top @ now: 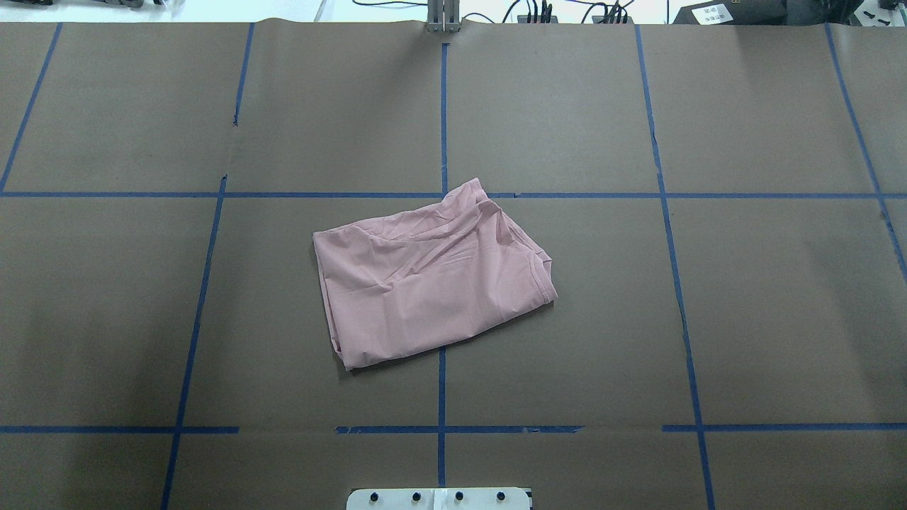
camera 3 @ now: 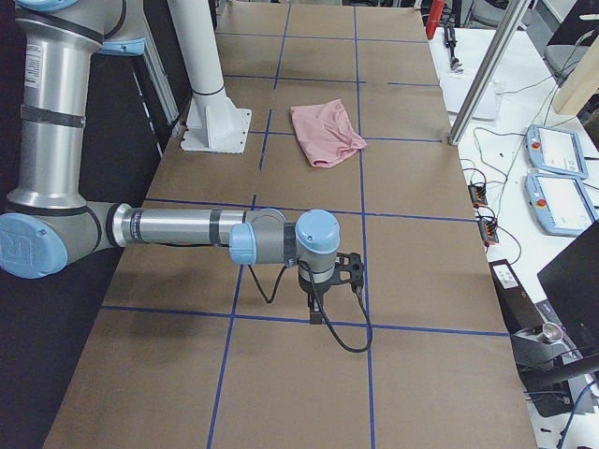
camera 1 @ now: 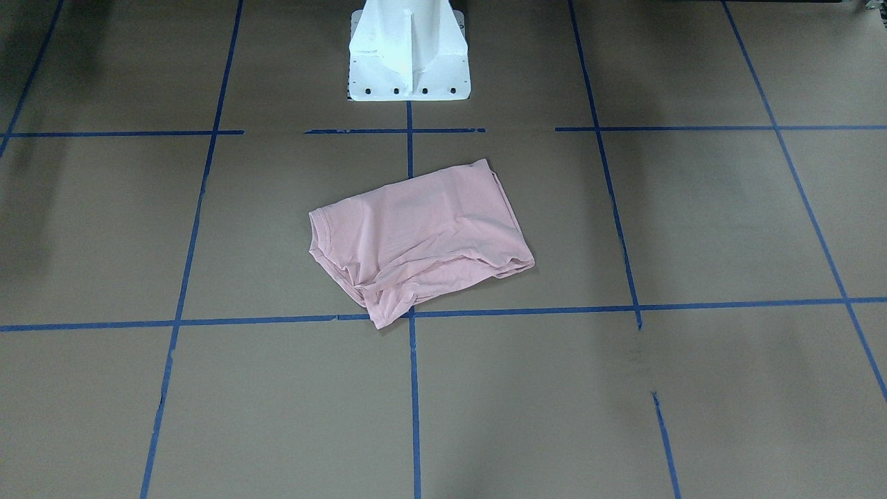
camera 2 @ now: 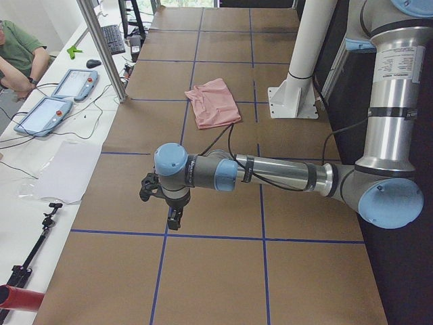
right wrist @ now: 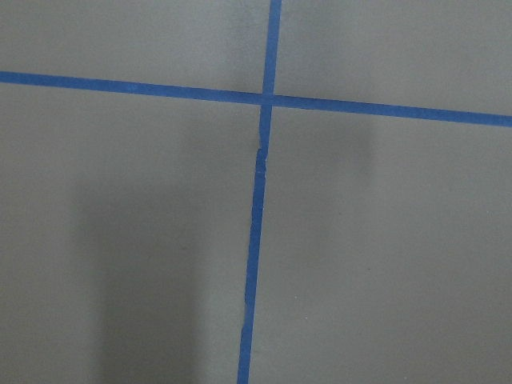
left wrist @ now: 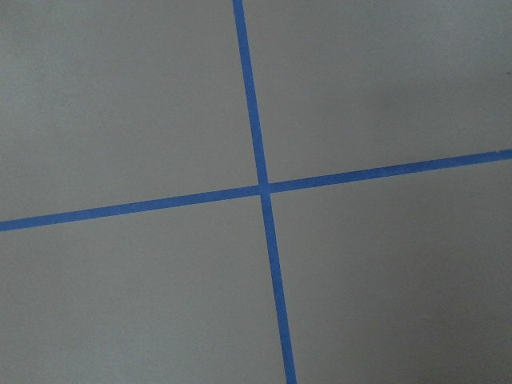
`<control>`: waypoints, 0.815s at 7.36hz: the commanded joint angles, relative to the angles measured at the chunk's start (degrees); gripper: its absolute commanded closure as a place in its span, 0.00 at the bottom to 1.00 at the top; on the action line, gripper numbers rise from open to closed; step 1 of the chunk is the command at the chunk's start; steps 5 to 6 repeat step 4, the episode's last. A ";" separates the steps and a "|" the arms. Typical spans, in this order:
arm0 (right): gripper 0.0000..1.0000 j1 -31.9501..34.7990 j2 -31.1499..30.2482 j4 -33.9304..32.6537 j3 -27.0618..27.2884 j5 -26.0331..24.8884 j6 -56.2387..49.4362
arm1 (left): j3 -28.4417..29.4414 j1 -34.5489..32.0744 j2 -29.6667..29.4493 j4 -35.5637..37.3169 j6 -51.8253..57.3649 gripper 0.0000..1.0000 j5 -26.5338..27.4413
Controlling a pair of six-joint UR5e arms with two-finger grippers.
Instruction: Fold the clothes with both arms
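The pale pink T-shirt (camera 1: 423,235) lies folded into a rough, wrinkled rectangle at the middle of the table, plain side up, its print hidden. It also shows in the overhead view (top: 432,283) and both side views (camera 2: 213,101) (camera 3: 326,131). My left gripper (camera 2: 174,220) hangs over the table's left end, far from the shirt, pointing down. My right gripper (camera 3: 316,313) hangs over the right end, also far from it. I cannot tell whether either is open or shut. Neither holds cloth. Both wrist views show only brown paper and blue tape.
The table (top: 567,319) is covered in brown paper with a blue tape grid. The white pedestal base (camera 1: 409,55) stands at the robot's side. Beyond the far edge are a metal post (camera 2: 101,47), teach pendants (camera 2: 44,115) and a seated person (camera 2: 17,51).
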 commanded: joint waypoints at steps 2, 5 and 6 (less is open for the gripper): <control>0.00 0.00 0.18 0.00 -0.10 -0.09 0.09 | 0.43 -0.06 0.00 0.00 -0.26 0.00 0.03; 0.00 0.00 0.18 0.00 0.16 0.00 0.09 | 0.52 -0.06 0.09 0.00 -0.44 0.00 0.03; 0.00 0.00 0.18 0.00 0.16 0.00 0.09 | 0.52 -0.06 0.09 0.00 -0.44 0.00 0.03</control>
